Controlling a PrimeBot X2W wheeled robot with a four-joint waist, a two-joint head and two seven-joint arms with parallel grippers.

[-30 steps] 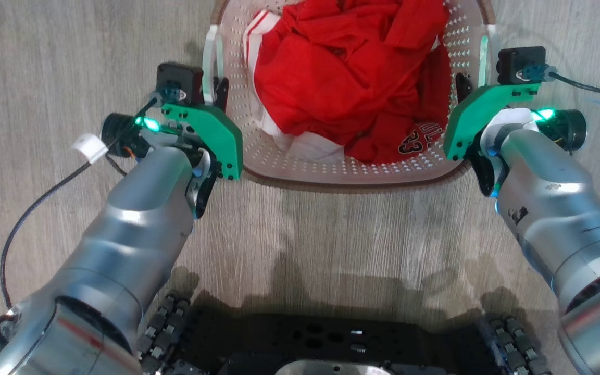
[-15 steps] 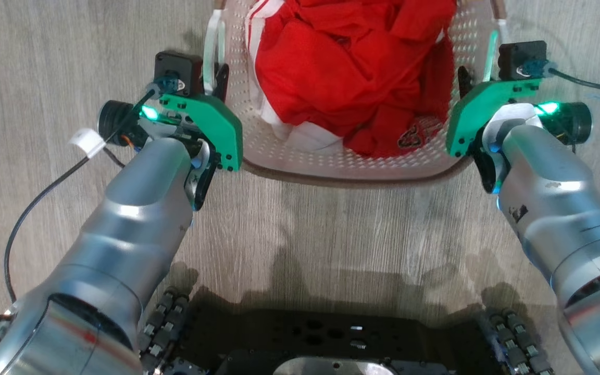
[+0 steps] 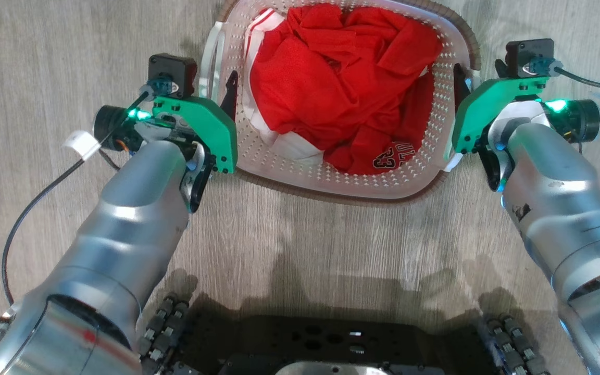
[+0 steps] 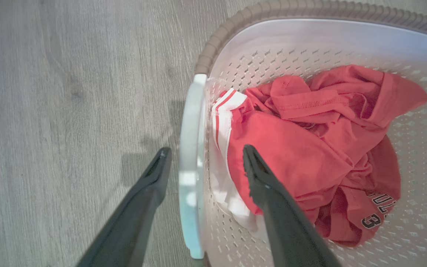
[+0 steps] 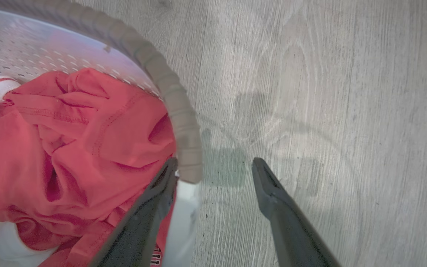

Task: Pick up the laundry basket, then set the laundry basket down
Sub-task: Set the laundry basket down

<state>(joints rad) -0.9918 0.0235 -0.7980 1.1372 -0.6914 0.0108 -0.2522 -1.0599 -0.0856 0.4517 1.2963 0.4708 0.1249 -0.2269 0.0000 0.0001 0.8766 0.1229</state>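
Jaws — clamped a moment ago — now both released, astride edges of the laundry basket (image 3: 300, 169).

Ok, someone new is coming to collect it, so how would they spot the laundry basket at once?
On the grey wood-look floor, just ahead of the robot's black base, sits the laundry basket. It is white perforated plastic with a brown woven-look rim, and it alone holds crumpled red clothing.
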